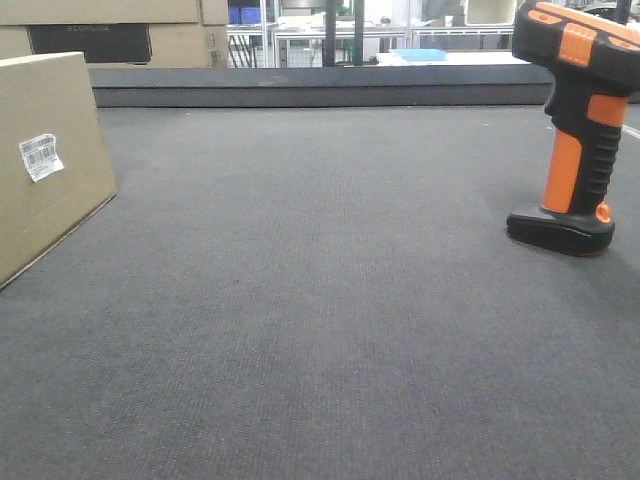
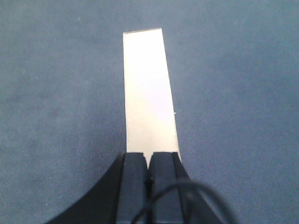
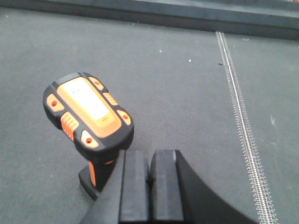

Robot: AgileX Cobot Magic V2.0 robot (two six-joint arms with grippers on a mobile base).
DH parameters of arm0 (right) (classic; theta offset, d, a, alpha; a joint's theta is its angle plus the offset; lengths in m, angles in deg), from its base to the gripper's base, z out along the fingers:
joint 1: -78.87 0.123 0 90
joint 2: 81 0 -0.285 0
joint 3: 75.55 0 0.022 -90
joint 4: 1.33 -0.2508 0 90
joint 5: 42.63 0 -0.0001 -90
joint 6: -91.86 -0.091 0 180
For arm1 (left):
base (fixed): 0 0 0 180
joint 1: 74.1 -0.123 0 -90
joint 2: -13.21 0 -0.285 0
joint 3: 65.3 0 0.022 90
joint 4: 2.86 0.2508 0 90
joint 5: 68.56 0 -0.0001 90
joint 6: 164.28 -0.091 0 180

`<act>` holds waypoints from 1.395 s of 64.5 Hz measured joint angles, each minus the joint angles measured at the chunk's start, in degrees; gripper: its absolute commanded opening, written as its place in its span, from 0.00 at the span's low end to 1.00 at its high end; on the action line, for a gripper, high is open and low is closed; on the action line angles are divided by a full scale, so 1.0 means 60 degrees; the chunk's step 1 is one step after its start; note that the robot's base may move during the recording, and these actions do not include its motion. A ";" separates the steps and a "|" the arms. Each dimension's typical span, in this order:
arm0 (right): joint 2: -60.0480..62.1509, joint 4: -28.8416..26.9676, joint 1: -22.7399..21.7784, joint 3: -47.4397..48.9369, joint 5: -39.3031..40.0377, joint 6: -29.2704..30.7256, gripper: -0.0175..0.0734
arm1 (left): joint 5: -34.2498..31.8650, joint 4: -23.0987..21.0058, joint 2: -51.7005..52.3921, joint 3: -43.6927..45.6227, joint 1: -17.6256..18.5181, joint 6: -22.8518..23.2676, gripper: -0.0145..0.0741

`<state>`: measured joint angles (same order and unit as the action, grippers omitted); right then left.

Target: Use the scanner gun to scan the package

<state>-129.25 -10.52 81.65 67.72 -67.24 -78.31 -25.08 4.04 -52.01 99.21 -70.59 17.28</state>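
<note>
Standing upright on the desk (image 1: pixel 320 330) at far right, the scanner gun (image 1: pixel 578 130) is best approached from above by the right gripper (image 3: pixel 149 179), fingers pressed together, empty, as are the left gripper's (image 2: pixel 148 179) above the package (image 1: pixel 45 160) at left.

The front view sits low, just above the dark mat (image 1: pixel 330 330), facing the far shelves at twelve o'clock; the package (image 1: pixel 45 160) shows at nine o'clock, the scanner gun (image 1: pixel 575 130) at three. The left wrist view looks steeply down, close over the package's narrow top (image 2: pixel 148 93). The right wrist view tilts down and forward, near the scanner gun (image 3: pixel 88 112). Each wrist view shares one object with the front.
</note>
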 measured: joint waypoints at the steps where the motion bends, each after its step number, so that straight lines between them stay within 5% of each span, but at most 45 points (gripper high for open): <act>1: 0.0055 0.0000 0.0000 -0.0064 0.0000 0.0000 0.02 | -0.0139 0.0000 0.0143 -0.0174 0.0000 0.0000 0.04; 35: 0.3667 0.0000 0.0000 -0.2864 0.0157 0.0000 0.02 | -0.5627 -0.0035 0.5483 -0.5709 0.0000 0.0000 0.04; 51: 0.5225 0.0000 0.0000 -0.2946 0.0256 0.0000 0.02 | -0.5884 -0.0135 0.6147 -0.6247 0.0000 0.0000 0.04; 90: 0.5281 0.0000 0.0000 -0.2946 0.0298 0.0000 0.01 | -0.5980 -0.0135 0.6147 -0.6247 0.0000 0.0000 0.04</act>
<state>-97.57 -10.52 81.65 50.04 -65.45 -78.31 -60.96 3.23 -15.13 61.73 -70.59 17.28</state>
